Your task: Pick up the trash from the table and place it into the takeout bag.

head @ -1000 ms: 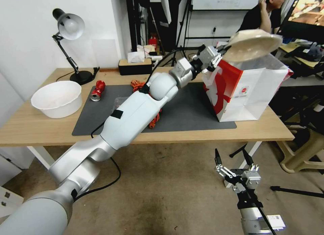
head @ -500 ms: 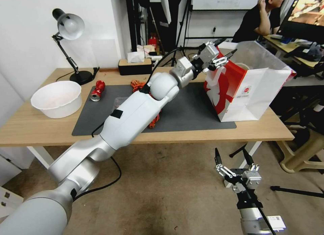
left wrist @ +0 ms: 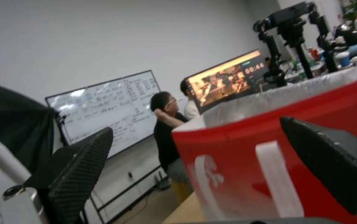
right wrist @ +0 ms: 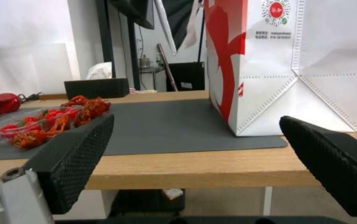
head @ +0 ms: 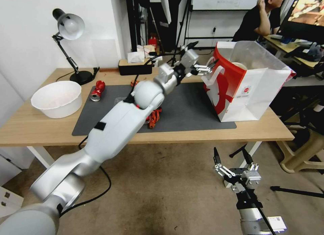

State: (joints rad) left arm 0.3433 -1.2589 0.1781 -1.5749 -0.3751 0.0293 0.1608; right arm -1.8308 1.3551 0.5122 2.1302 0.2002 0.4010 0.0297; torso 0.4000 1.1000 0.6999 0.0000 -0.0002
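My right claw [head: 233, 160]: nearest item, low in front of the table [head: 40, 127] edge, over the floor, fingers spread wide, holding nothing.

Table: light wood, carrying a dark grey mat [head: 189, 110].

Red leftovers [right wrist: 54, 123]: loose crayfish beside a clear plastic tray of small red fruits on the mat, partly hidden behind my left arm in the head view.

White bowl [head: 57, 98]: on bare wood at my left, beside the mat.

Crushed red can [head: 98, 90]: lying on its side at the mat's far left corner.

Takeout bag [head: 249, 93]: upright on the right end of the mat, mouth open, a pale round item inside (only its rim shows).

My left claw [head: 202, 59]: raised above the table, just beside the bag's red side and white handle [left wrist: 277, 180], fingers apart, empty.

Desk lamp [head: 69, 29]: at the far left edge.
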